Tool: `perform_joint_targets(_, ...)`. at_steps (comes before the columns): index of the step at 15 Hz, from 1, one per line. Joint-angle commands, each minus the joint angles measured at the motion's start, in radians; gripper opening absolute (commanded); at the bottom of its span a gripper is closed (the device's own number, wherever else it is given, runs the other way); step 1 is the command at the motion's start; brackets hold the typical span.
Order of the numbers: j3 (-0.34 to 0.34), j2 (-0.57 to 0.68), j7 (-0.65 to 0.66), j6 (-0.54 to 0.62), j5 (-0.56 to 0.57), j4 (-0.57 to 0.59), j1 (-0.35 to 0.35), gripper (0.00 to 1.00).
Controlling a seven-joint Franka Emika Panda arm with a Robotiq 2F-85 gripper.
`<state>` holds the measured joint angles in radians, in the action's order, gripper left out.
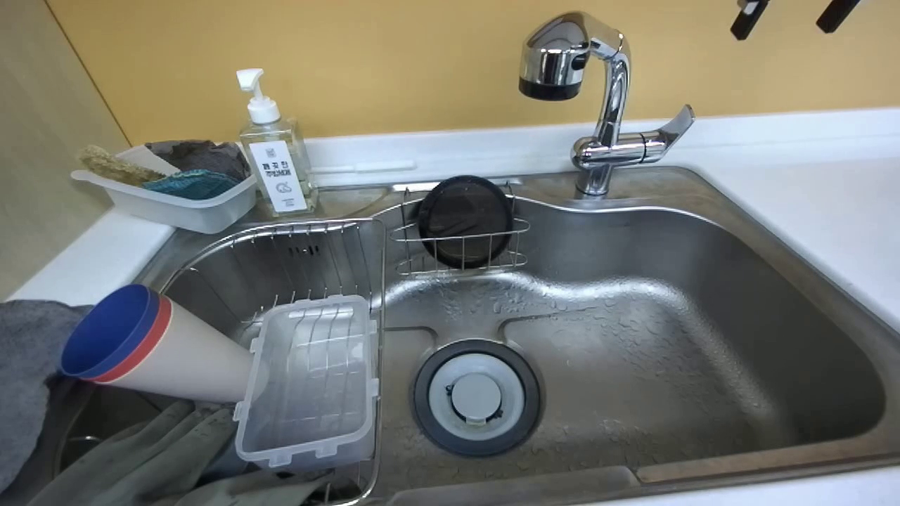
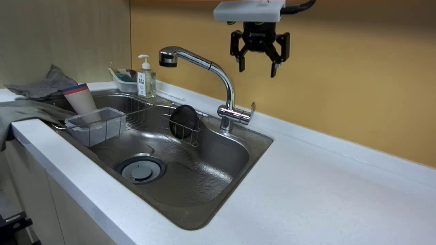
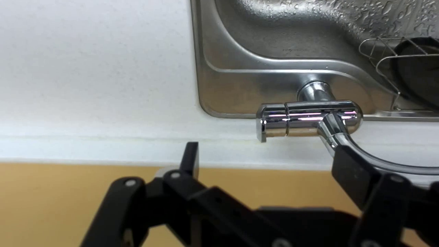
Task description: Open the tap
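The chrome tap point(image 1: 619, 149) stands at the back rim of the sink in both exterior views, here too point(image 2: 231, 114). Its spray head point(image 1: 554, 60) hangs over the basin. Its flat side lever point(image 1: 678, 126) tilts up and outward, and it also shows in an exterior view point(image 2: 252, 109). In the wrist view the tap body point(image 3: 308, 118) lies beyond the fingers, with the lever end point(image 3: 263, 130) between them in the picture. My gripper point(image 2: 258, 68) is open and empty, above the lever and apart from it. Its fingertips also show in an exterior view point(image 1: 793, 17) and in the wrist view point(image 3: 269, 159).
A yellow wall point(image 2: 340, 85) rises close behind the tap. A soap bottle point(image 1: 278, 165) and a tray of sponges point(image 1: 204, 211) stand at the back corner. The sink holds a wire rack, a clear box point(image 1: 309, 379) and stacked cups point(image 1: 183, 351). A white counter point(image 2: 306, 190) borders it.
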<state>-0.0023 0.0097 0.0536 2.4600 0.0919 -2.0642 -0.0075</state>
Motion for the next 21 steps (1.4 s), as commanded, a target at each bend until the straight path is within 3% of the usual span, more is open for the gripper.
perform_joint_targets(1,-0.015,0.056,0.049,0.044,0.045,0.01,-0.008,1.0)
perform_joint_targets(13,-0.024,0.124,-0.006,0.111,0.036,0.008,-0.008,1.0)
perform_joint_targets(21,-0.025,0.238,-0.025,0.254,0.037,0.032,0.007,1.0)
